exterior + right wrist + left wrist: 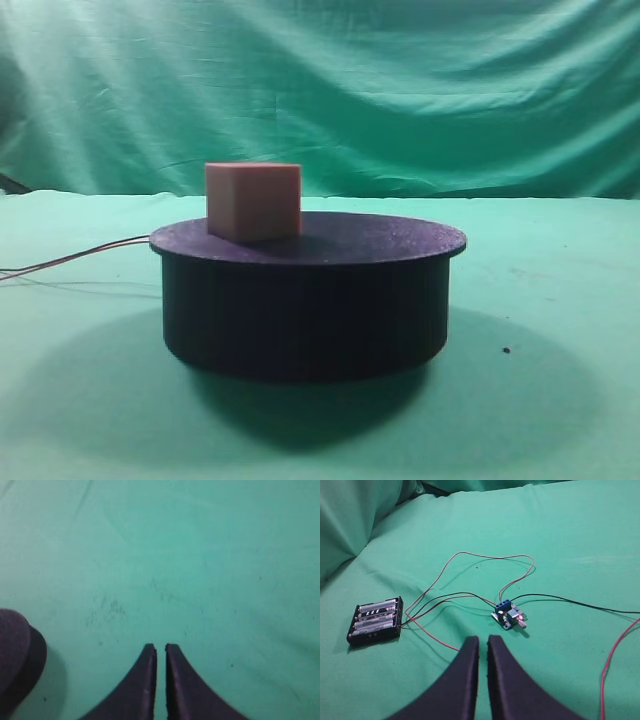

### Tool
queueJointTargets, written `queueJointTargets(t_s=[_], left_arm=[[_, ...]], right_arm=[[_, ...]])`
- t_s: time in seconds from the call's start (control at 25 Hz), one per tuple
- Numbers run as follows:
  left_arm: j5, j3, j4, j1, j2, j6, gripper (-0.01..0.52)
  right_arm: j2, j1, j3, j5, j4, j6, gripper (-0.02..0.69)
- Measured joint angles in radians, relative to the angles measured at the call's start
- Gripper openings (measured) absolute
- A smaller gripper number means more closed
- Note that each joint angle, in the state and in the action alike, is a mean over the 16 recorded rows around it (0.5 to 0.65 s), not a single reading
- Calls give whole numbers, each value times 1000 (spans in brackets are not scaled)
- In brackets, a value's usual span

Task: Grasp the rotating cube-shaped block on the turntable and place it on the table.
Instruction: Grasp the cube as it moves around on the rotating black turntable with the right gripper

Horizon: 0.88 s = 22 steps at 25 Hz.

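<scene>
A salmon-pink cube-shaped block (pixel 254 202) sits on the left part of the black turntable (pixel 306 300), which stands on the green cloth table (pixel 560 330). Neither gripper shows in the exterior high view. In the right wrist view my right gripper (pixel 160 647) is shut and empty over bare green cloth, with the turntable's edge (pixel 17 660) at the lower left. My left gripper (pixel 482 639) is shut and empty, hovering above the cloth near the wiring, away from the block.
A black battery holder (pixel 375 621) and a small blue circuit board (pixel 508 615) lie on the cloth, joined by loose red and black wires (pixel 470 560). Thin wires (pixel 70 260) run off the turntable's left side. A wrinkled green backdrop (pixel 320 90) hangs behind.
</scene>
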Motion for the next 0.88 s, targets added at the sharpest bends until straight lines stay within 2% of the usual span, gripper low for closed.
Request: queueJointTargets(t_s=[0.24,0.6,0.72,0.88], left_arm=[[0,0,0,0,0,0,0],[0,0,0,0,0,0,0],[0,0,0,0,0,0,0],[0,0,0,0,0,0,0]], right_arm=[[207,107,-59,79,38,-38,15],[557,407,-288,154,-11,23,6],[662,493,-380,166,-41,61,42],[779,570,-489,181,-66,106,154]])
